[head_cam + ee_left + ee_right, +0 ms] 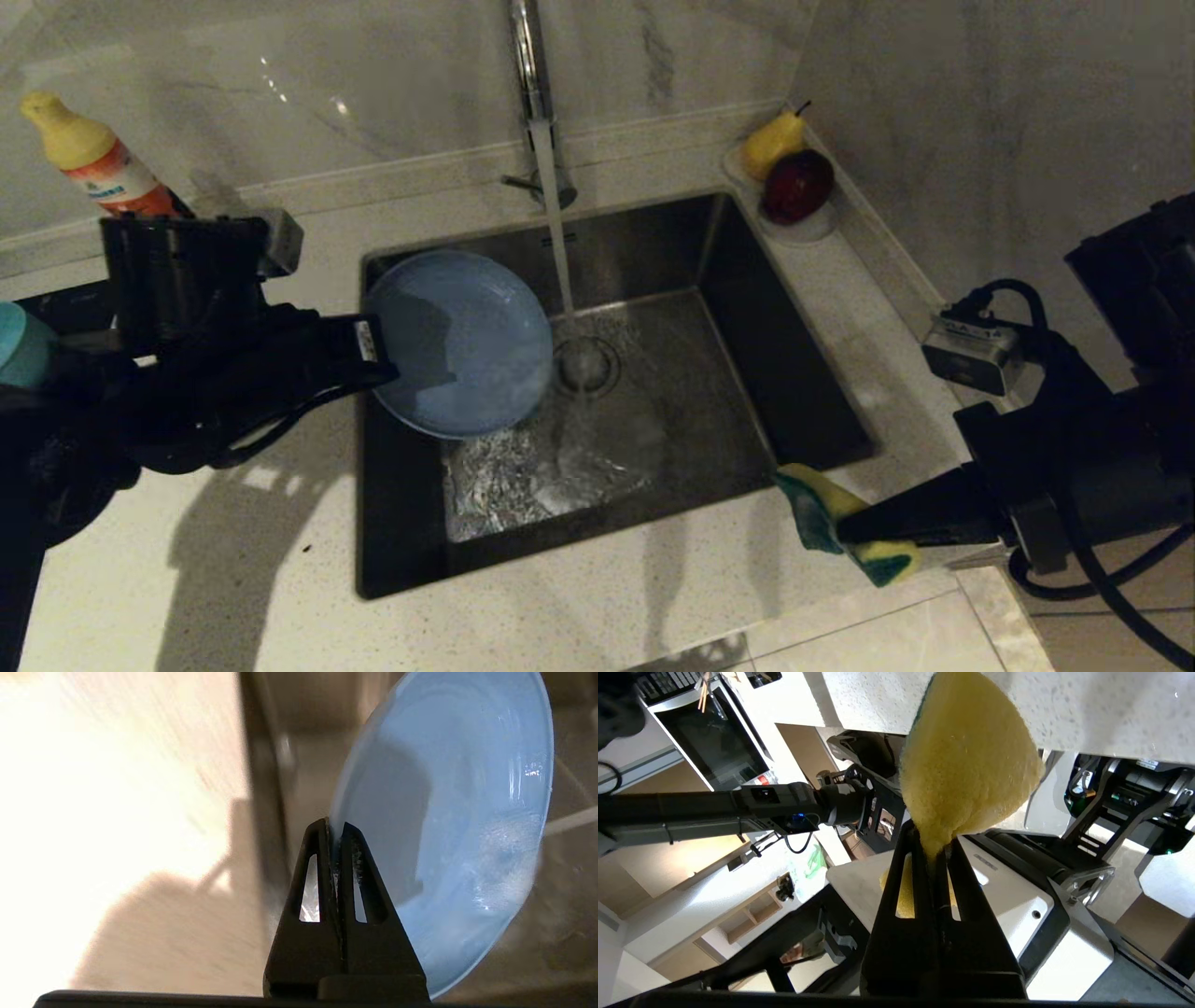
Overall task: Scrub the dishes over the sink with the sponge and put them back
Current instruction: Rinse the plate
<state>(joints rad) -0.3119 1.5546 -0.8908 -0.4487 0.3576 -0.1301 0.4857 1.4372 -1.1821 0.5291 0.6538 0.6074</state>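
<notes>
While water runs from the one chrome tap (534, 84) into it, the single steel sink (803, 373), set into the pale speckled counter (280, 560), takes up the middle of the head view, its round drain strainer (586, 362) under the stream. Over the sink's left half hangs one light-blue plate (462, 341), tilted up on edge with its hollow face turned towards the stream; the left claw (372, 343) is clamped tight on the plate's left rim, so the plate juts out beyond the fingertips and over the basin. In the left wrist view the two fingers (322, 877) pinch that rim with no gap, and a foamy wet patch shows low on the plate's face. At the near right corner of the sink, over the counter's edge, the right claw (845, 534) is closed hard on one yellow sponge (826, 509) with a green scouring side, which is squeezed at the middle and bulges past the fingertips. One white fruit dish (803, 227) in the far right corner carries one yellow pear (773, 142) and one dark red fruit (798, 185). One bottle (98, 161) with a yellow cap and orange label stands far left; its print is too small to read.
</notes>
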